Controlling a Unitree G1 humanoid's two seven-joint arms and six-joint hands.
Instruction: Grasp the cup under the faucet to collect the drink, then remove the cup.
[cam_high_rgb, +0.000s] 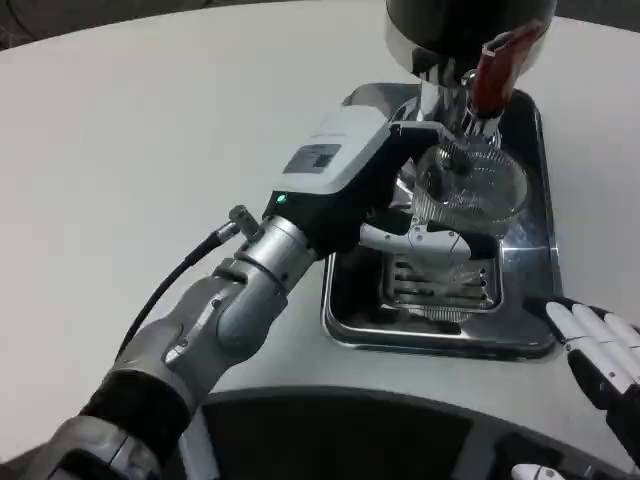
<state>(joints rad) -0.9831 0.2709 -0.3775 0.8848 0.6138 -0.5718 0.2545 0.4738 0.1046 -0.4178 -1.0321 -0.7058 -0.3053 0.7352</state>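
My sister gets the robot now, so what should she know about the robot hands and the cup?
Left robot hand: holds the clear cup, fingers wrapped round its side.
Right robot hand: holds nothing, fingers apart, at the tray's front right corner.
Cup: over the metal tray and its grate, right below the faucet with the red handle.
Done: cup grasped and placed under the faucet.
Left: collecting the drink (I cannot tell if any is in the cup), then taking the cup away.

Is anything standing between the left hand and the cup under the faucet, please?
Nothing visible does. The left hand is already at the cup, its fingers around the near side, while the cup sits below the faucet over the tray.
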